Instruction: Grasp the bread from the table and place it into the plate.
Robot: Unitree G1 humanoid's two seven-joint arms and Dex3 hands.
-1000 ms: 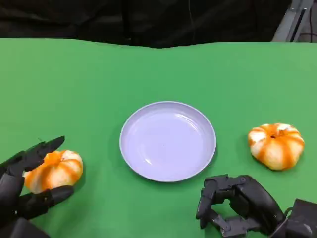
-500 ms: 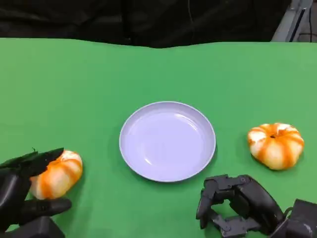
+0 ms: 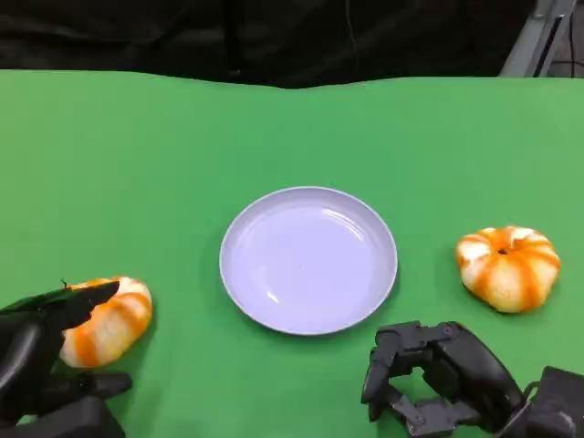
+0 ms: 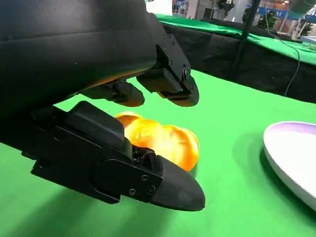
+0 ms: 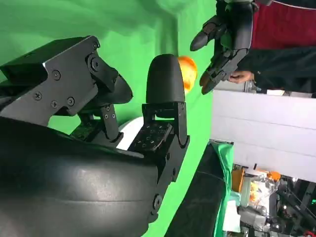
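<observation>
My left hand (image 3: 41, 351) is around the bread (image 3: 105, 319) that lies on the green table (image 3: 137, 155), to the left of the plate (image 3: 308, 259) and well apart from it. One finger lies over the top of this bread and another reaches along the table in front of it (from the wrist camera I see the bread (image 4: 160, 140) between the upper fingers (image 4: 168, 81) and the lower one, but I cannot tell if they press on it already). The bread sits on the table, not lifted.

My right hand (image 3: 433, 374) is in front of the plate, a little to the right of it, with the fingers curled in and nothing inside them.

A second bread (image 3: 508, 267) lies to the right of the plate, apart from its rim. The plate has nothing in it.
</observation>
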